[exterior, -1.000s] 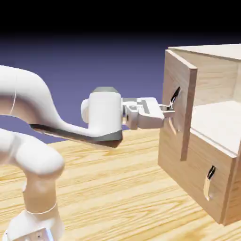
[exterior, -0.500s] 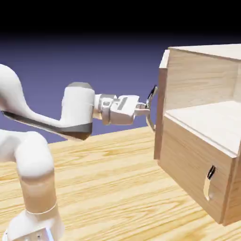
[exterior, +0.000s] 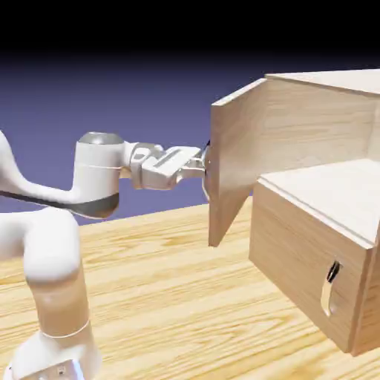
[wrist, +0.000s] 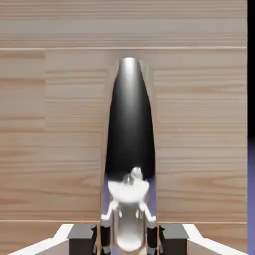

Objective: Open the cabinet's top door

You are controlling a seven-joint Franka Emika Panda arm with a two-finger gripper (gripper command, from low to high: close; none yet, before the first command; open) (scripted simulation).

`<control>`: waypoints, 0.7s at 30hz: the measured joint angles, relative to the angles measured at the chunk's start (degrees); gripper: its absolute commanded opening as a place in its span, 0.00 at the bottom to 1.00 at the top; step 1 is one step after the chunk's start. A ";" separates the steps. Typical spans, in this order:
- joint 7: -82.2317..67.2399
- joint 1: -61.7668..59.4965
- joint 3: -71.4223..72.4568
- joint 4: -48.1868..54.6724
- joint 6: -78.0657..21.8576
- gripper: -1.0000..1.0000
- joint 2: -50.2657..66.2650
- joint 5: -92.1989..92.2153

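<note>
At the cabinet's (exterior: 312,245) upper front, the gripper (exterior: 202,165) is pinching the handle (wrist: 129,144) of the top door (exterior: 236,159), jaws pressed tight on that curved silver-and-black bar. From the side, the panel is standing well swung out from the box, its free edge angling toward the arm (exterior: 52,223) and the pale shelf inside showing behind it. From the hand camera, the handle is filling the middle of the picture, running straight up between the two fingertips (wrist: 105,230), with light wood grain all around it.

So the pull looks well along, and the trick now, by my reading, is following the hinge's arc rather than hauling in a straight line. The wrist should be turning with the panel so the fingers stay square on the bar; any twist and that smooth metal could be slipping out. A steady pace is the safer choice too, since the arm is already folding back close to its own base. Down below, the lower panel (exterior: 304,278) and its small handle (exterior: 331,286) are sitting shut, untouched.
</note>
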 measured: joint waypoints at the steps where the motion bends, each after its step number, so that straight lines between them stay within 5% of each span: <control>1: -0.90 1.00 1.54 -0.06 -1.74 0.00 -0.41 2.50; 12: -4.77 7.94 22.98 7.07 -25.58 0.00 3.65 28.70; 21: -3.83 -1.38 41.14 23.83 -45.29 0.00 12.63 43.80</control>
